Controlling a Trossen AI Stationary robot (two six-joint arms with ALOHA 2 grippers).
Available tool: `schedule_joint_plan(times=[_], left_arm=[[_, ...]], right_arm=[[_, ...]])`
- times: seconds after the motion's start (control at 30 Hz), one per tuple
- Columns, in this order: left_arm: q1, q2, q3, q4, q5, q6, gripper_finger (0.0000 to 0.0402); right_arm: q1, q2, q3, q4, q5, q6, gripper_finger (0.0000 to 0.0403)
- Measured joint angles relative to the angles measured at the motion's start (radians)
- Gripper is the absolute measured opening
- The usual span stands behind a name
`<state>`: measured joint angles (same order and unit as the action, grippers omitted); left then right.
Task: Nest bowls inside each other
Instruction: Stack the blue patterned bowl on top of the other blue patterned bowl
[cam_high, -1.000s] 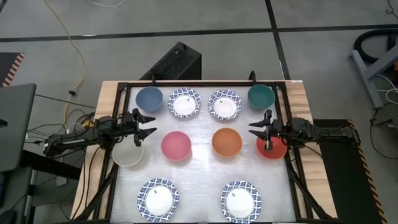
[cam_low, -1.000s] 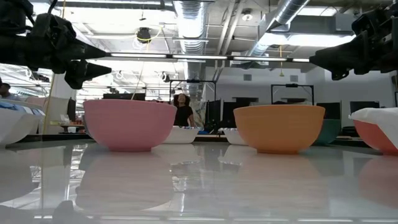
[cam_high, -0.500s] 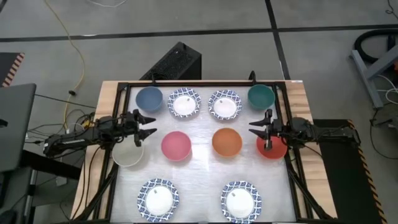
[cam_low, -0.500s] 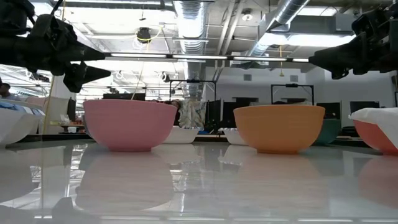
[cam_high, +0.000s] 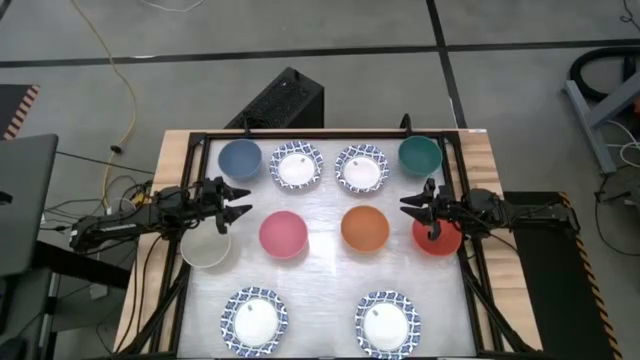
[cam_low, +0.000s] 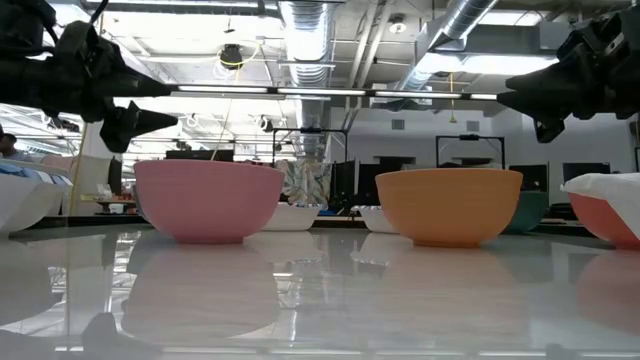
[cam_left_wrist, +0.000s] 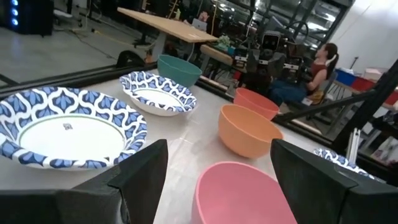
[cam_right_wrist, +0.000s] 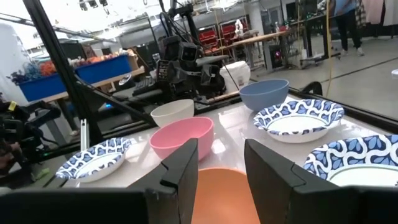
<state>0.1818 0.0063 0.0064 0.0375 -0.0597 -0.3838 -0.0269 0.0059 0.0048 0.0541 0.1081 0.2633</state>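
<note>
Bowls all sit un-nested while the left gripper (cam_high: 238, 201) stays wide and the right gripper (cam_high: 413, 208) stays part-open, both empty, so nesting hasn't begun.

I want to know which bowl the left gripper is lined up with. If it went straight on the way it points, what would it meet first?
Probably the pink bowl. The open left gripper points toward the table's middle, but hangs above the rims, so a level path might pass over it.
</note>
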Motion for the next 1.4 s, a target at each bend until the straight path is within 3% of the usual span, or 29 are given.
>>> schedule_joint_plan(times=[0.2, 0.43, 0.6, 0.7, 0.83, 0.97, 1.07, 1.23, 1.4], left_arm=[[0.000, 0.000, 0.000, -0.001, -0.001, -0.016, 0.0274], [0.000, 0.000, 0.000, 0.002, -0.015, 0.114, 0.0274], [0.000, 0.000, 0.000, 0.003, -0.018, -0.035, 0.0274], [0.000, 0.000, 0.000, 0.032, -0.041, -0.048, 0.0274], [0.000, 0.002, 0.046, 0.016, 0.060, -0.079, 0.0274], [0.000, 0.016, 0.154, 0.007, 0.164, -0.081, 0.0274], [0.000, 0.077, 0.269, -0.108, 0.211, -0.082, 0.0274], [0.000, 0.275, 0.536, -0.449, 0.214, -0.122, 0.0274], [0.000, 0.511, 0.796, -0.779, 0.262, -0.120, 0.0274]], right_arm=[[-0.001, 0.000, 0.000, 0.002, -0.001, 0.000, 0.0152], [-0.001, 0.000, 0.000, -0.003, 0.002, -0.002, 0.0152], [-0.001, 0.000, 0.000, 0.000, 0.002, -0.001, 0.0152], [0.000, 0.000, 0.000, 0.063, 0.000, 0.001, 0.0152], [0.000, -0.001, 0.007, 0.183, -0.002, -0.007, 0.0152], [0.000, 0.011, 0.074, 0.179, -0.003, -0.010, 0.0152], [0.001, 0.039, 0.138, 0.179, -0.013, -0.030, 0.0152], [0.019, 0.120, 0.304, 0.088, -0.071, -0.062, 0.0152], [0.051, 0.242, 0.511, -0.178, -0.077, -0.062, 0.0152]])
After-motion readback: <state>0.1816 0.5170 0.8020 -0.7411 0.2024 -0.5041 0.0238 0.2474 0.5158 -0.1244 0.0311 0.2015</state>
